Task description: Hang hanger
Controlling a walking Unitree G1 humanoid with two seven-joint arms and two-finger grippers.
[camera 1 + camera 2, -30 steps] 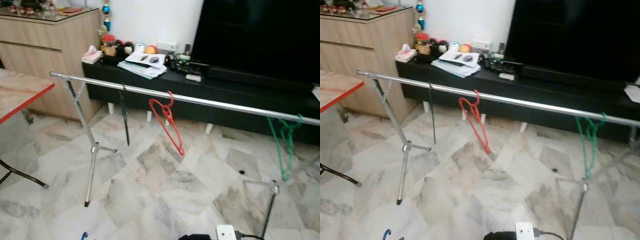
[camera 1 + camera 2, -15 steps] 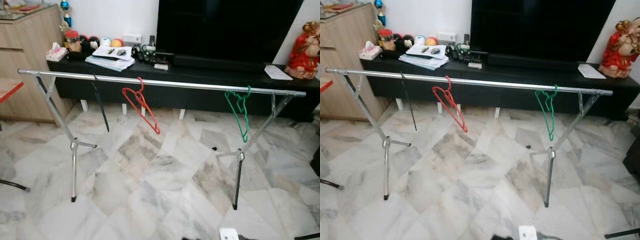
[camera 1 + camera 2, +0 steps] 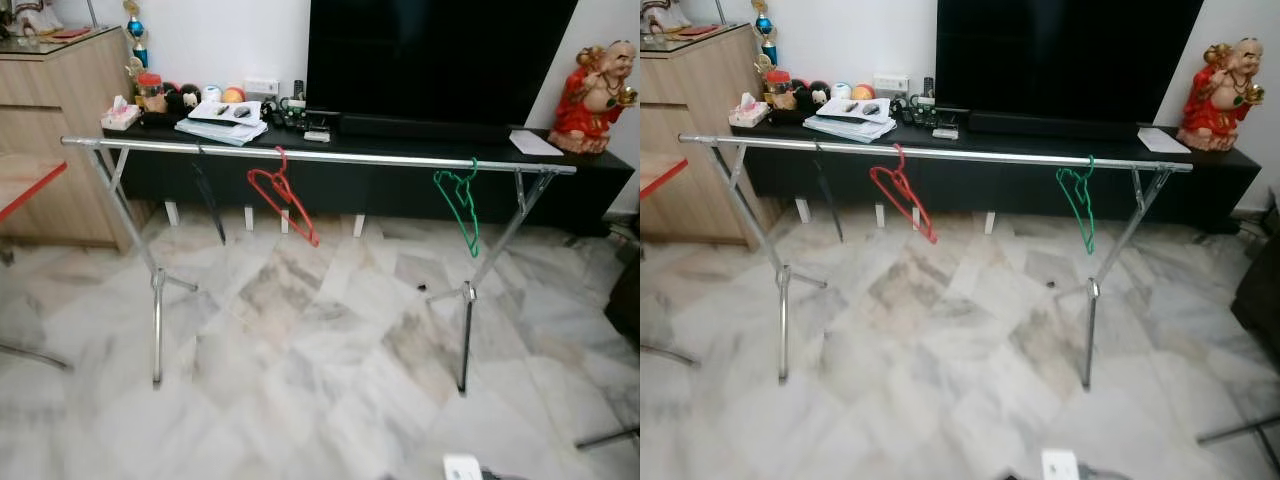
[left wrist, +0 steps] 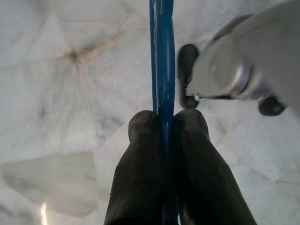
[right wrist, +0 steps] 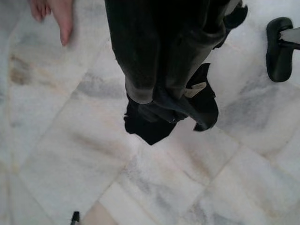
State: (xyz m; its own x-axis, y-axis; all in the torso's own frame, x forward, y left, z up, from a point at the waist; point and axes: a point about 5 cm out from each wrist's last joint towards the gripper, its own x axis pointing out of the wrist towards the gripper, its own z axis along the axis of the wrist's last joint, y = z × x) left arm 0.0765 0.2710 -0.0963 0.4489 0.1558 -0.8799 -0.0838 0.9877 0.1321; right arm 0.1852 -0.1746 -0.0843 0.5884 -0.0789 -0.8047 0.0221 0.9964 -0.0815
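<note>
Left tool (image 4: 161,136): fingers closed tight on blue hanger (image 4: 161,56), bar pinched between pads, hanger pointing down over marble floor (image 4: 70,70). Right tool (image 5: 154,89): dark cloth (image 5: 164,112) hangs around fingers; grip state cannot tell. Rail (image 3: 320,157) at 12 o'clock, spanning room before TV bench (image 3: 400,175). On rail: black hanger (image 3: 208,195) at 11, red hanger (image 3: 285,195) near 12, green hanger (image 3: 460,200) at 1.
</note>
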